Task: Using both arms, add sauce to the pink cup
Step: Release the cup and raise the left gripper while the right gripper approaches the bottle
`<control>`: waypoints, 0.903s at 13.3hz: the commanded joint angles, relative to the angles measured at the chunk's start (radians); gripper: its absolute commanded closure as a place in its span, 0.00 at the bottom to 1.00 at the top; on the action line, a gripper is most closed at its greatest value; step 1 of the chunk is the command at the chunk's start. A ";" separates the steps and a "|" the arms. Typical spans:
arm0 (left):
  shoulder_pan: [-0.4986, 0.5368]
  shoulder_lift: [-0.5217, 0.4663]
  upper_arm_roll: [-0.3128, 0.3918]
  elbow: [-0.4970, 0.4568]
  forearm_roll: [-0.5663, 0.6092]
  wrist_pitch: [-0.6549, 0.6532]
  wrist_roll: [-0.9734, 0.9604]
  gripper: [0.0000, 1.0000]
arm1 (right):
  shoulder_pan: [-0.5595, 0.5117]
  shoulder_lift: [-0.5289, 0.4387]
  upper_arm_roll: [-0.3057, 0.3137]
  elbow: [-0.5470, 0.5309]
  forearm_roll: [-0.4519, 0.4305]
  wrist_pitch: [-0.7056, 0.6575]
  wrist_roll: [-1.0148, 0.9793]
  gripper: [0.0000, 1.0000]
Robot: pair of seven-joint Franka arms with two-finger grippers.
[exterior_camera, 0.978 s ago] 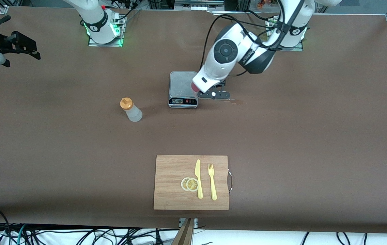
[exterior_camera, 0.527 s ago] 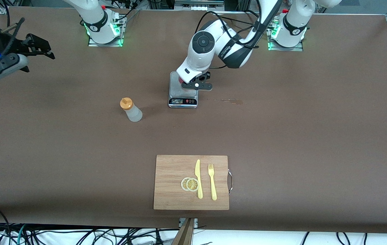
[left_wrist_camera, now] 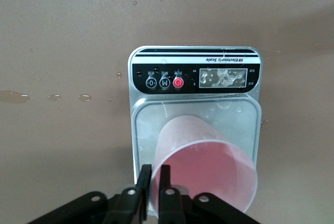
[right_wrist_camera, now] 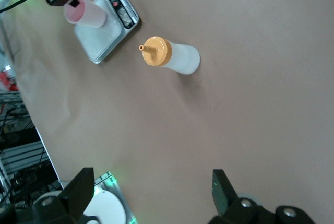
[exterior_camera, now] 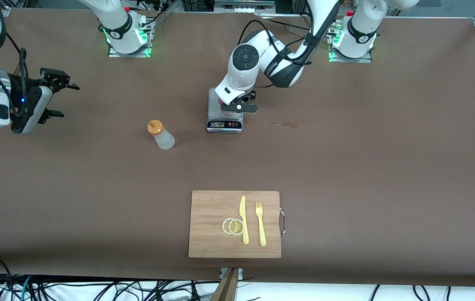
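Note:
The sauce bottle (exterior_camera: 160, 134), whitish with an orange nozzle cap, stands alone on the brown table; it also shows in the right wrist view (right_wrist_camera: 172, 56). My left gripper (exterior_camera: 238, 108) is shut on the wall of the pink cup (left_wrist_camera: 206, 166), one finger inside the rim and one outside (left_wrist_camera: 155, 178). It holds the cup upright over the scale's platform (left_wrist_camera: 143, 130). I cannot tell whether the cup rests on it. The cup also shows in the right wrist view (right_wrist_camera: 83, 11). My right gripper (exterior_camera: 62, 100) is open and empty (right_wrist_camera: 151, 182), over the table toward the right arm's end, apart from the bottle.
A small digital scale (exterior_camera: 216, 98) sits beside the bottle, toward the left arm's end. Wet spots (exterior_camera: 281, 123) lie on the table next to it. A wooden cutting board (exterior_camera: 208, 209) with a yellow knife, fork and lemon slices lies nearer the front camera.
My left gripper has carried the pink cup from beside the scale to over its platform. My right arm has swung in from the table's edge toward the bottle, gripper open.

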 commanded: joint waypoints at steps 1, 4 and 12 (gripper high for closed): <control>-0.014 0.002 0.016 0.012 -0.015 0.005 -0.010 0.00 | -0.056 0.095 -0.009 0.009 0.119 0.002 -0.182 0.00; -0.003 -0.031 0.018 0.025 -0.042 -0.010 -0.057 0.00 | -0.099 0.172 -0.010 0.009 0.209 -0.002 -0.349 0.00; 0.127 -0.186 0.108 0.226 -0.058 -0.362 0.200 0.00 | -0.170 0.387 -0.007 -0.036 0.489 0.004 -0.815 0.00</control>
